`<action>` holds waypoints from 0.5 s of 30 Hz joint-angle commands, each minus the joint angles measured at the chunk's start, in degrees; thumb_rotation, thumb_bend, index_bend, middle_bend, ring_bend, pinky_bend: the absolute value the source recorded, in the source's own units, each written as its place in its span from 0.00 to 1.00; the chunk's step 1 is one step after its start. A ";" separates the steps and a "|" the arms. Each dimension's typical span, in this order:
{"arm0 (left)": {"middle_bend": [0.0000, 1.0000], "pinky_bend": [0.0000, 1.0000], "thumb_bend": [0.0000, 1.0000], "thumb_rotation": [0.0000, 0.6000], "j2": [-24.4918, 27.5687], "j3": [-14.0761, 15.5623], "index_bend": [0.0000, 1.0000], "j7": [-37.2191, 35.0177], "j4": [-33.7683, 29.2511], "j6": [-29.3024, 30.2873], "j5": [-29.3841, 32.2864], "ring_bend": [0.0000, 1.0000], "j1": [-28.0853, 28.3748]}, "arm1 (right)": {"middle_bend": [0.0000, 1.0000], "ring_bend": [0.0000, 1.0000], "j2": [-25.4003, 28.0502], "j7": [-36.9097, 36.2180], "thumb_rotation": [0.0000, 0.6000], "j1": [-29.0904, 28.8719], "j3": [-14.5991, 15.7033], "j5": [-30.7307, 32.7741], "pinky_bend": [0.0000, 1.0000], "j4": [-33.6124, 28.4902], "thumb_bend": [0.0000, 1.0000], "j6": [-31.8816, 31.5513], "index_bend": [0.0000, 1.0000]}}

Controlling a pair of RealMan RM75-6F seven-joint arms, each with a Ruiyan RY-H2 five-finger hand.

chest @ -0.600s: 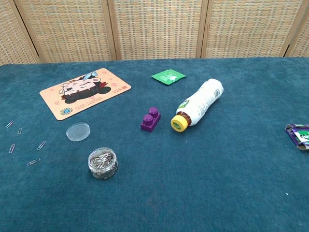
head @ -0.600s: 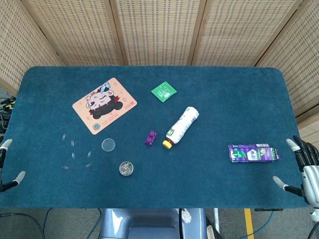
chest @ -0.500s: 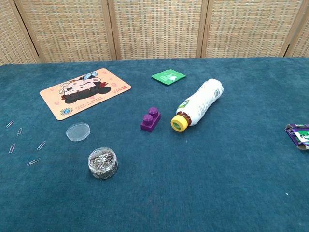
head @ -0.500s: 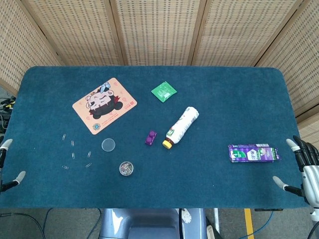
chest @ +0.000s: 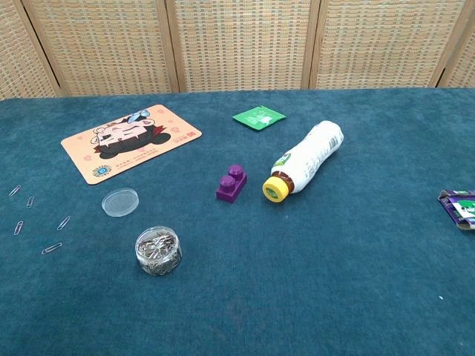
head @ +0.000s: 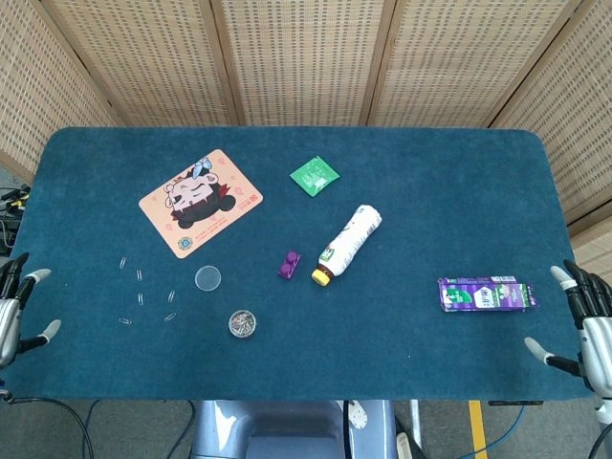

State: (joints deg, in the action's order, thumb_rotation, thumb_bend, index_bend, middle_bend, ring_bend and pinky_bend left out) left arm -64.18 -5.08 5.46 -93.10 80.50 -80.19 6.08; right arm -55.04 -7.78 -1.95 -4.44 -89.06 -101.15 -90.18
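Head view alone shows the left hand (head: 13, 308) and right hand (head: 585, 325) at the table (head: 430, 210) edges, fingers apparently spread, holding nothing. Chest view shows neither, only part of the purple carton (chest: 459, 208).

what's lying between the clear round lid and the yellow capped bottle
Only the purple brick, standing just left of the bottle cap and apart from it. From the lid to the brick is bare blue cloth. The chest view shows it best.

Bare bench (head: 459, 201) is left right of the bottle (head: 348, 243); left of it, passage is narrowed by the purple brick (head: 289, 264).
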 commanded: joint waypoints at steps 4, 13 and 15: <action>0.00 0.00 0.25 1.00 -7.60 2.14 0.38 -8.33 21.52 -13.30 -10.60 0.00 12.43 | 0.00 0.00 -0.48 1.48 1.00 -0.31 -0.54 1.47 0.00 0.02 0.00 0.68 0.05; 0.00 0.00 0.28 1.00 -15.44 5.58 0.45 -11.26 36.07 -19.66 -16.33 0.00 19.47 | 0.00 0.00 -1.78 5.31 1.00 -0.94 -0.82 2.94 0.00 0.14 0.00 2.02 0.05; 0.00 0.00 0.28 1.00 -16.82 5.96 0.47 -10.56 38.26 -20.10 -16.99 0.00 20.34 | 0.00 0.00 -2.01 5.88 1.00 -1.00 -0.82 3.07 0.00 0.12 0.00 2.15 0.05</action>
State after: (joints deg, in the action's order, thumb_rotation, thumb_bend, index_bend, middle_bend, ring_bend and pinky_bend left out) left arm -79.23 0.00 -5.20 -56.95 61.53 -95.91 24.97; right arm -56.89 -2.17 -2.88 -5.26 -86.10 -101.03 -88.14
